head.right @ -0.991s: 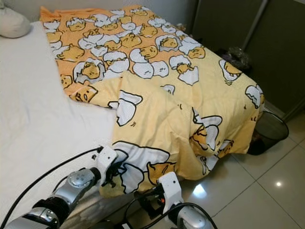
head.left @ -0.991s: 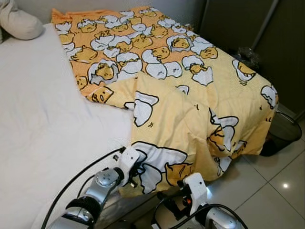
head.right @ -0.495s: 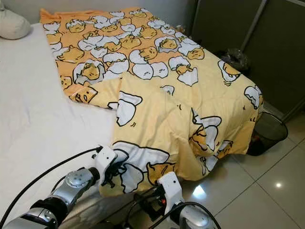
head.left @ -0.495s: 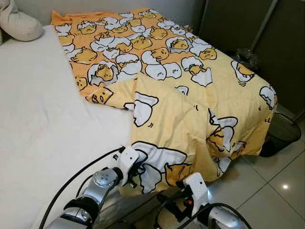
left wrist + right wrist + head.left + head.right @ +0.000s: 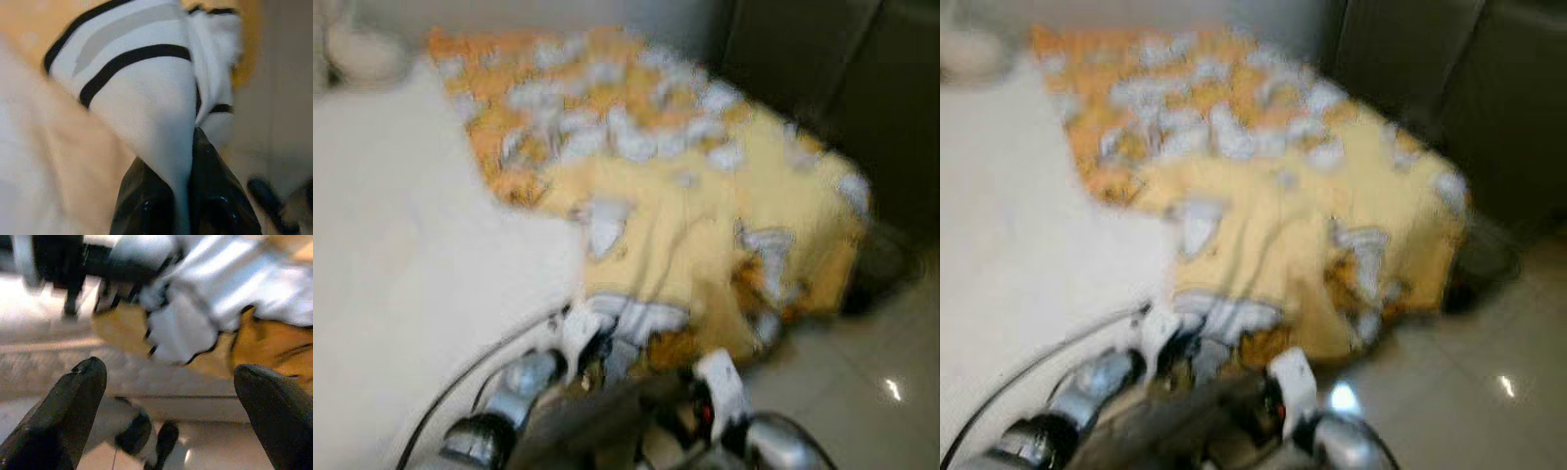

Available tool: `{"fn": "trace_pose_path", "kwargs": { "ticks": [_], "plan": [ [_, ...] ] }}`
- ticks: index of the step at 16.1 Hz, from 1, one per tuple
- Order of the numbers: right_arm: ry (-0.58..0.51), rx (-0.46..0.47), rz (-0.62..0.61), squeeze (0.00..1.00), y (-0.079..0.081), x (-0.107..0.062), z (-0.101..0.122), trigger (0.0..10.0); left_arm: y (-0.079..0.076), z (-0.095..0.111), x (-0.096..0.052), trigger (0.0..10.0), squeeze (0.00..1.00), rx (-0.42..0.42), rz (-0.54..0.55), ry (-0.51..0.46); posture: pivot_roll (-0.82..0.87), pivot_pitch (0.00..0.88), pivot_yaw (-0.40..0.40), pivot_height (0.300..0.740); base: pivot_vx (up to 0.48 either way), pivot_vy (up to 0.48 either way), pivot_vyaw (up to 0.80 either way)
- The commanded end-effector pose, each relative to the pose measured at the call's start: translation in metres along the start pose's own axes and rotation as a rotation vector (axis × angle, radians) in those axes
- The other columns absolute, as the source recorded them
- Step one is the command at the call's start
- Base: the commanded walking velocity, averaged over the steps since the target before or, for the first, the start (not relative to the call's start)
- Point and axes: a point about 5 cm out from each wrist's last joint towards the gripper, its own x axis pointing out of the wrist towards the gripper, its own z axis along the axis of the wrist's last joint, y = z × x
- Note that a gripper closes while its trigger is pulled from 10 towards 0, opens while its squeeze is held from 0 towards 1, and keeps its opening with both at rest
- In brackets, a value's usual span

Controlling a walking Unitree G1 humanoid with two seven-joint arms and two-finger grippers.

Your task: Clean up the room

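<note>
A yellow-orange duvet (image 5: 705,196) printed with white egg figures lies over the right half of the bed and hangs off its foot; the head views are blurred. My left gripper (image 5: 592,343) is at the duvet's near corner, shut on it. In the left wrist view the black fingers (image 5: 215,196) pinch a white, black-lined fold of the duvet (image 5: 146,88). My right gripper (image 5: 671,416) hangs open just below that corner, beside the bed's edge. In the right wrist view its gripper (image 5: 168,369) has wide-apart fingertips, with the duvet's hem (image 5: 186,328) beyond them, untouched.
The white sheet (image 5: 401,255) covers the left half of the bed, with a pillow (image 5: 357,49) at the far left corner. A dark bin (image 5: 886,274) stands on the glossy tile floor (image 5: 862,392) at the bed's foot, before dark doors (image 5: 803,59).
The head views have gone blurred and shifted slightly, so the camera is moving. The left gripper still holds the duvet corner; the right gripper stays open below it.
</note>
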Motion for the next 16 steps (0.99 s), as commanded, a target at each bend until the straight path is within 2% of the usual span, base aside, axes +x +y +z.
{"fn": "trace_pose_path", "kwargs": {
  "ticks": [1,3,4,6,7,10,15,16],
  "plan": [
    [0.002,0.011,0.016,0.00,0.002,-0.001,-0.002,10.0,-0.003,0.012,0.005,10.0,0.00,0.044,-0.034,-0.041,-0.06,0.000,0.021,0.740,0.000,0.000,0.00],
    [0.011,0.007,0.022,0.00,0.001,-0.003,-0.002,10.0,-0.019,0.011,0.008,10.0,0.00,0.085,-0.104,-0.040,-0.06,0.000,0.016,0.740,0.000,0.000,0.00],
    [0.018,0.003,0.031,0.00,0.001,-0.004,-0.001,10.0,-0.035,0.012,0.012,10.0,0.00,0.114,-0.195,-0.041,-0.06,0.000,0.016,0.740,0.000,0.000,0.00],
    [0.024,-0.001,0.043,0.00,-0.001,-0.005,0.001,10.0,-0.071,0.010,0.015,10.0,0.00,0.116,-0.428,-0.028,-0.07,0.000,0.011,0.740,0.000,0.000,0.00],
    [0.025,-0.003,0.044,0.00,-0.002,-0.006,0.002,10.0,-0.081,0.010,0.016,10.0,0.00,0.118,-0.491,-0.021,-0.08,0.000,0.011,0.740,0.000,0.000,0.00],
    [0.031,0.001,0.061,0.00,-0.004,-0.013,0.006,10.0,-0.088,0.014,0.018,10.0,0.00,0.096,-0.516,-0.032,-0.09,0.000,0.011,0.740,0.000,0.000,0.00],
    [0.046,0.011,0.055,0.00,-0.008,-0.019,0.005,10.0,-0.069,0.021,0.020,10.0,0.00,0.039,-0.387,-0.069,-0.09,0.000,0.010,0.740,0.000,0.000,0.00],
    [0.043,0.018,0.058,0.00,-0.007,-0.017,0.006,10.0,-0.066,0.020,0.020,10.0,0.00,0.047,-0.355,-0.062,-0.09,0.000,0.010,0.740,-0.454,0.000,0.00]
  ]
}}
